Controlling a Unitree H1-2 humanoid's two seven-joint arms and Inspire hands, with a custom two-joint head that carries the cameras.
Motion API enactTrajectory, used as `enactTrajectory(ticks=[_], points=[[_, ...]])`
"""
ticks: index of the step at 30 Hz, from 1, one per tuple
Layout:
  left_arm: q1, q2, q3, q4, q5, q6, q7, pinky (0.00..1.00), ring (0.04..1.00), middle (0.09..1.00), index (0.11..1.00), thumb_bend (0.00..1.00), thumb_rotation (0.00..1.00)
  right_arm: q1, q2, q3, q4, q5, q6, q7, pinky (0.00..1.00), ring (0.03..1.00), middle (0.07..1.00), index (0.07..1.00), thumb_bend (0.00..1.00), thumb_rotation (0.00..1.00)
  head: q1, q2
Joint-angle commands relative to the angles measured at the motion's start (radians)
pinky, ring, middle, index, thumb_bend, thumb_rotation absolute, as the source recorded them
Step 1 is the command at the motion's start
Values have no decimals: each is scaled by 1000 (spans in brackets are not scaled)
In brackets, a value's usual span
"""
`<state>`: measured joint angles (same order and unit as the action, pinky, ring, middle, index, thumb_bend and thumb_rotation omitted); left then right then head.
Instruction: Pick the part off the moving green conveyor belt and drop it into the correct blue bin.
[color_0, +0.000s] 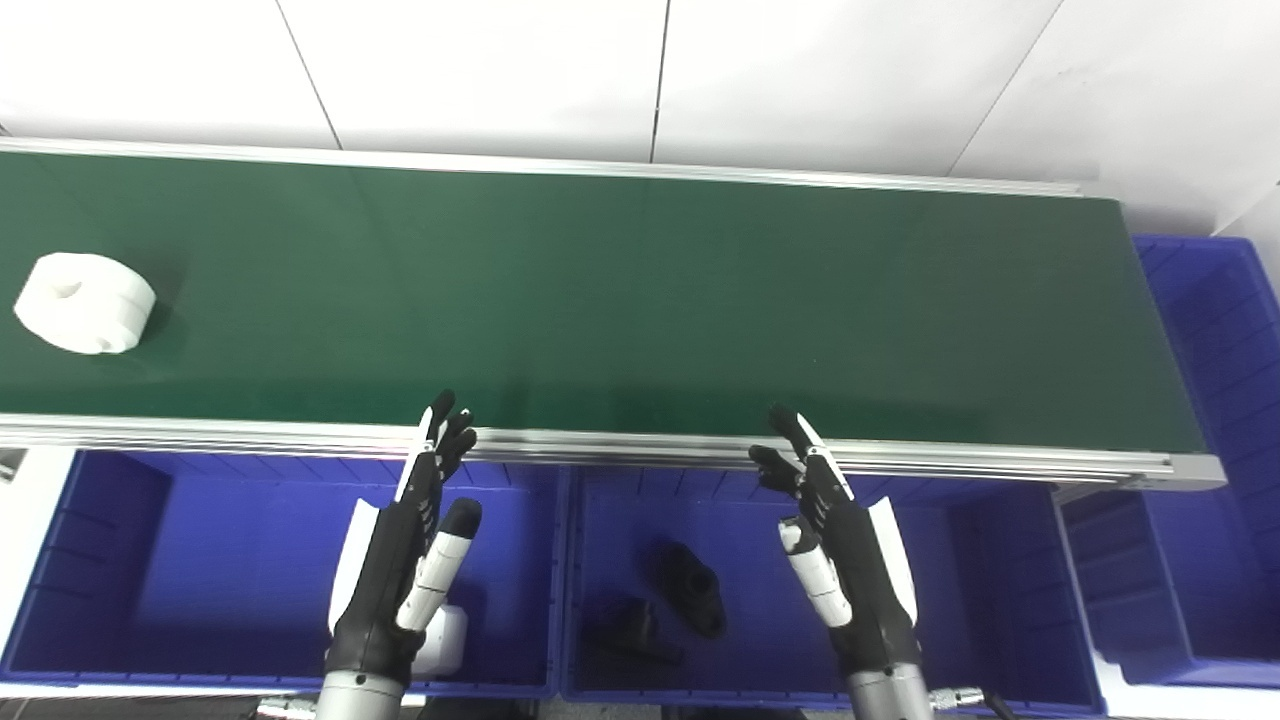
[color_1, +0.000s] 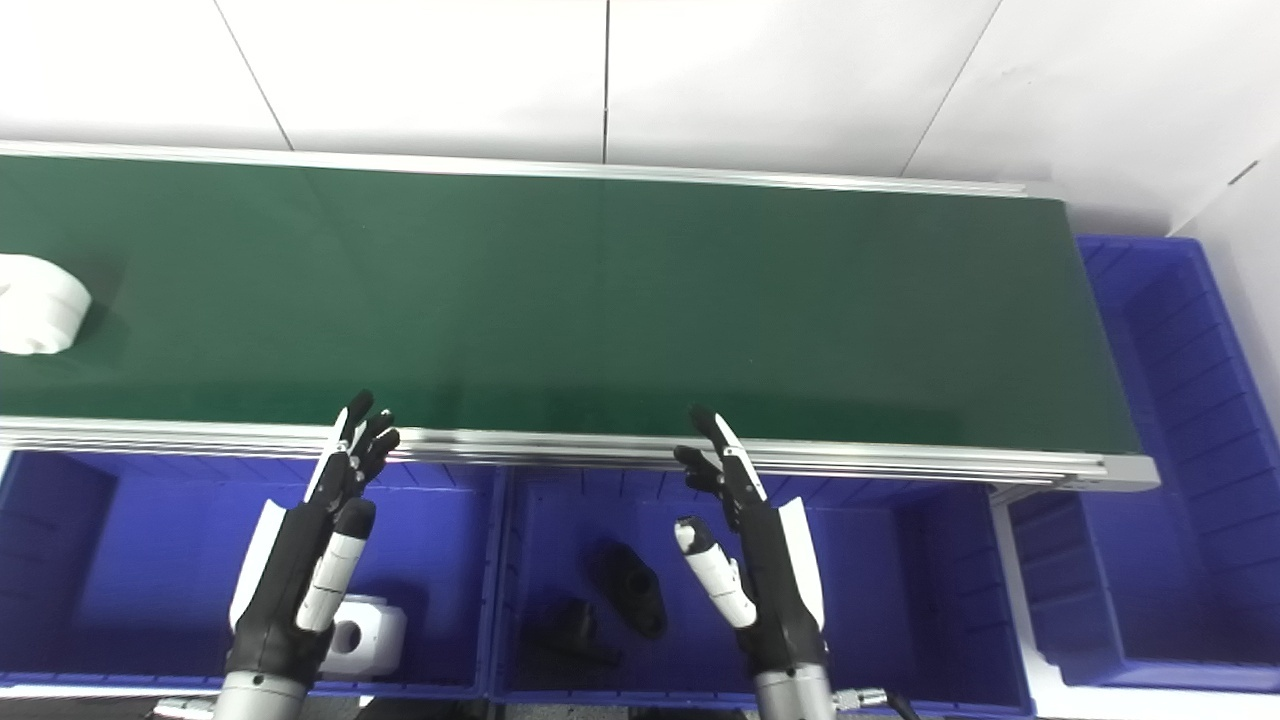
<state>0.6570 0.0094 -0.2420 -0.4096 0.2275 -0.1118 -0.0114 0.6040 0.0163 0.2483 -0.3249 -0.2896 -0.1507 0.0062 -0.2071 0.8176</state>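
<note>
A white round part (color_0: 84, 302) with a hole lies on the green conveyor belt (color_0: 620, 290) at its far left. My left hand (color_0: 405, 545) is open and empty above the left blue bin (color_0: 200, 560), fingers pointing toward the belt's near rail. My right hand (color_0: 840, 550) is open and empty above the middle blue bin (color_0: 960, 560). Both hands are well to the right of the part.
The left bin holds a white part (color_1: 365, 635), partly hidden by my left hand. The middle bin holds two black parts (color_0: 690, 588) (color_0: 630, 630). A third blue bin (color_0: 1215, 440) stands past the belt's right end. A white wall runs behind the belt.
</note>
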Motion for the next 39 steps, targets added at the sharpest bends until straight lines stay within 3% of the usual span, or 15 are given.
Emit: enactTrajectory(ticks=[1,15,22,23,27,34,39], points=[[11,-1,-3,-32,-8,-11,0,950,933,961,1000,646,1000,-1,2,5,-32,8,6,1,793,828,930,920,824,1000,1,1],[10,-1,-4,-32,-10,-5,-2,953,933,960,1000,649,1000,-2,3,6,-33,6,6,1,788,824,932,920,811,1000,2,0],[12,-12,-15,-11,13,-22,11,958,926,956,1000,641,1000,-3,-17,-3,-17,26,-9,8,793,832,940,928,802,1000,82,-28],[12,-19,-20,-1,19,-27,16,957,924,955,1000,638,1000,-5,-29,-8,-7,34,-21,10,794,834,942,930,801,1000,144,-51],[8,-40,-43,41,33,-54,31,916,904,939,1000,610,974,-11,-62,-29,28,66,-47,9,788,846,953,943,819,1000,245,-102],[-10,-73,-76,120,55,-95,58,837,874,936,998,582,880,-28,-99,-61,87,101,-67,4,809,874,965,964,879,1000,360,-191],[-22,-94,-86,166,61,-116,76,773,851,921,975,598,811,-45,-121,-74,133,119,-100,9,832,880,993,972,880,1000,405,-234]])
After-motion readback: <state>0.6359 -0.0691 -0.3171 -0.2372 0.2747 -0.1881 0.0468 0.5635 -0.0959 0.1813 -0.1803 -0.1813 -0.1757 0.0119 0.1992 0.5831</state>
